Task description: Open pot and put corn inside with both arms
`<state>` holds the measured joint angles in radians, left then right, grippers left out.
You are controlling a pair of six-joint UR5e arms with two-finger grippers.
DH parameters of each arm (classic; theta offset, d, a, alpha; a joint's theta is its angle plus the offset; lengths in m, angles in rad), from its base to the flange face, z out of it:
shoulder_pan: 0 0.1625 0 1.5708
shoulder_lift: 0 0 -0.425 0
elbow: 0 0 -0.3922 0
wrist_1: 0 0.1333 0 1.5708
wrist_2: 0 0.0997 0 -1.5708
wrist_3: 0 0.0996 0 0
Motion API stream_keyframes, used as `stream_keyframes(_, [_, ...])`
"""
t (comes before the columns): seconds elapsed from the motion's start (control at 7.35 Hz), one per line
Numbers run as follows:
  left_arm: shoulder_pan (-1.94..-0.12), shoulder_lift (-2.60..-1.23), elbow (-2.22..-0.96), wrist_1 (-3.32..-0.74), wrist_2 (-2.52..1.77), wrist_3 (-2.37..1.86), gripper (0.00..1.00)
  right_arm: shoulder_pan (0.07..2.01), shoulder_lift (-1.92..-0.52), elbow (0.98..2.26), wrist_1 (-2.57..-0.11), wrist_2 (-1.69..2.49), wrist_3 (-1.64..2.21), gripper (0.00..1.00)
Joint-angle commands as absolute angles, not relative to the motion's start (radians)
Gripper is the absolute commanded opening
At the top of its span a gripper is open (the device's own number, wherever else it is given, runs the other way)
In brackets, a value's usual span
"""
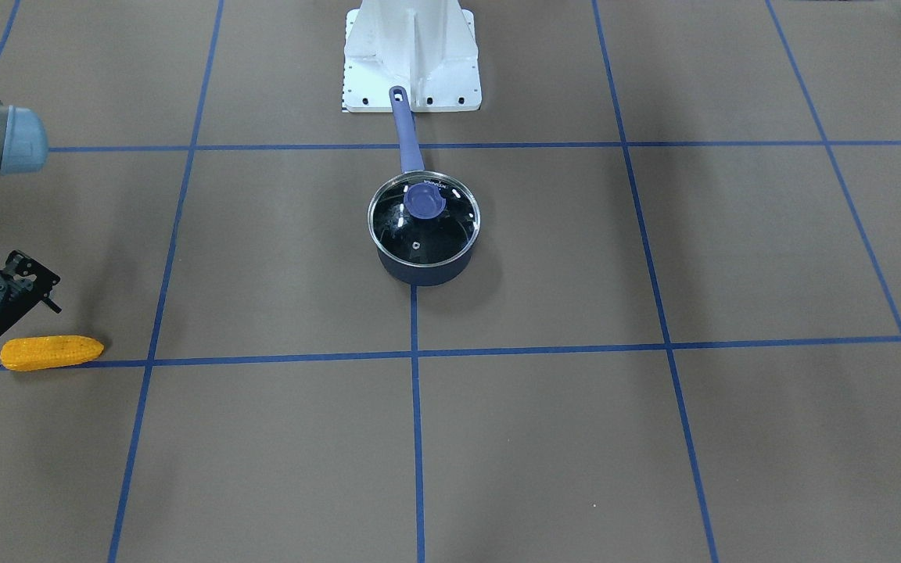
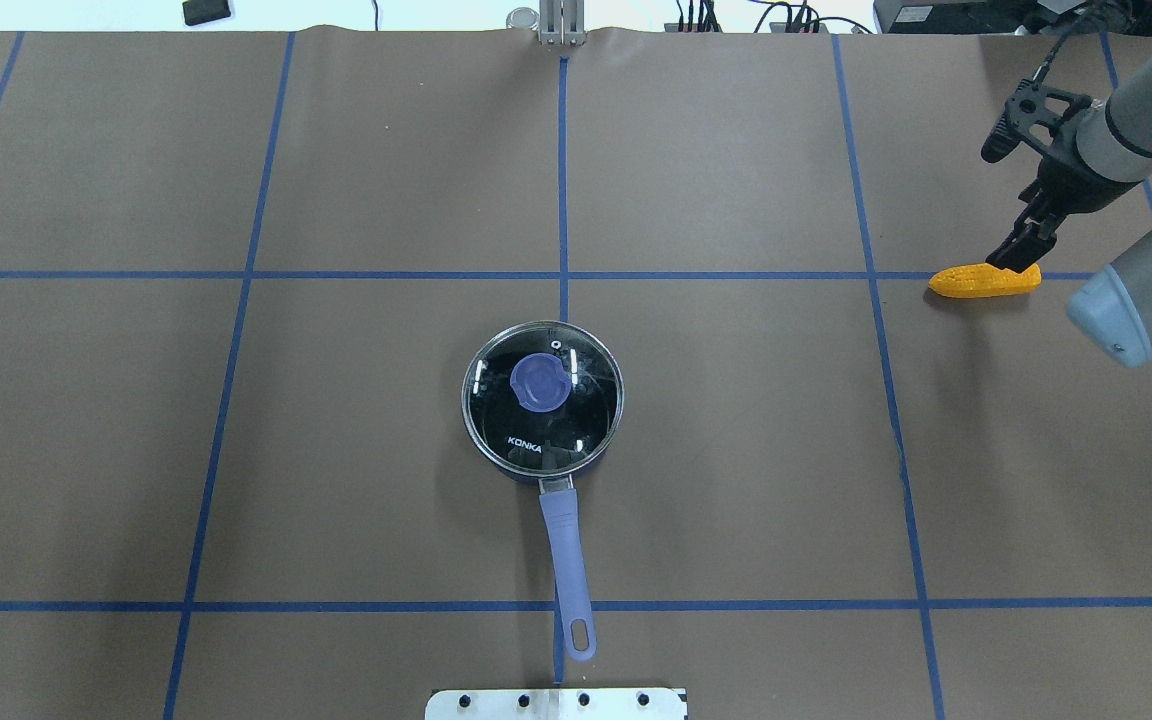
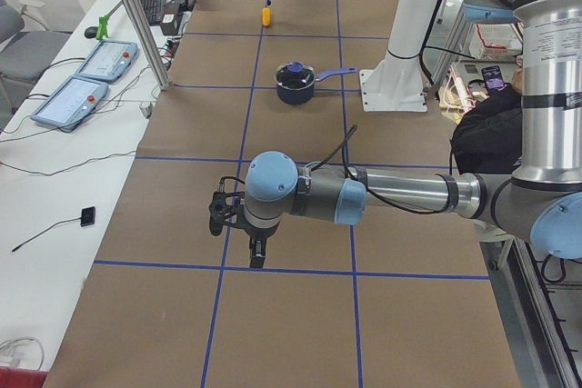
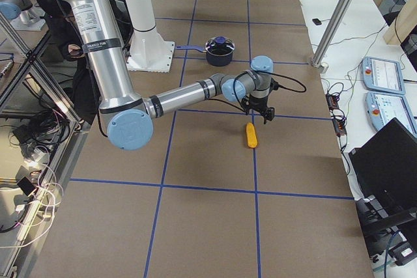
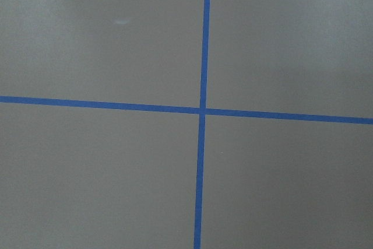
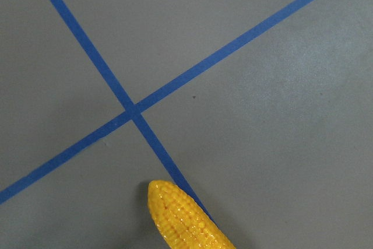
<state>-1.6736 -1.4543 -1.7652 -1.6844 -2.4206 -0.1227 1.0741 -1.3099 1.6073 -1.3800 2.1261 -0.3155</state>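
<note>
One corn (image 2: pixel 984 280) lies by the table's (image 2: pixel 336 450) right edge, its outer end just by the right claw (image 2: pixel 1012 258), which is open; I cannot tell the opening of the left claw (image 3: pixel 257 259). One lidded pot (image 1: pixel 427 270).

The pot (image 1: pixel 423 270) stands in the middle of the table (image 1: pixel 263 438), lid (image 1: pixel 423 219) on it; the corn (image 1: pixel 52 353) lies far to the robot's right.

We see a matt brown, paper-like bench (image 2: pixel 336 450) crossed by smooth blue tape (image 2: pixel 236 275). The lid (image 2: pixel 586 415) is glossy glass with bright reflections; its knob (image 2: pixel 540 383) and handle (image 2: pixel 568 560) look like satin plastic. At two o'clock from it, the corn (image 6: pixel 183 220) is bumpy, slightly shiny plastic. The right arm (image 2: pixel 1131 140) is dull grey metal.
</note>
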Motion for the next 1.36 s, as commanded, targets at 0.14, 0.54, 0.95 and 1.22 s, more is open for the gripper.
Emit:
stream_keyframes(0.14, [-1.674, -1.454, -1.766, -1.684, -2.421, -0.123, 0.98, 1.036, -1.31, 1.568, -1.377, 2.095, -0.426, 1.0])
stream_keyframes(0.54, [-1.674, -1.454, -1.766, -1.684, -2.421, -0.123, 0.98, 1.016, -1.272, 1.506, -1.379, 2.105, -0.428, 1.0])
stream_keyframes(0.95, [-1.602, -1.528, -1.895, -1.558, -2.427, -0.297, 0.98, 1.003, -1.23, 1.441, -1.378, 2.106, -0.443, 1.0])
stream_keyframes(1.22, [-1.492, -1.641, -2.026, -1.387, -2.425, -0.485, 0.98, 1.002, -1.23, 1.425, -1.378, 2.106, -0.471, 1.0])
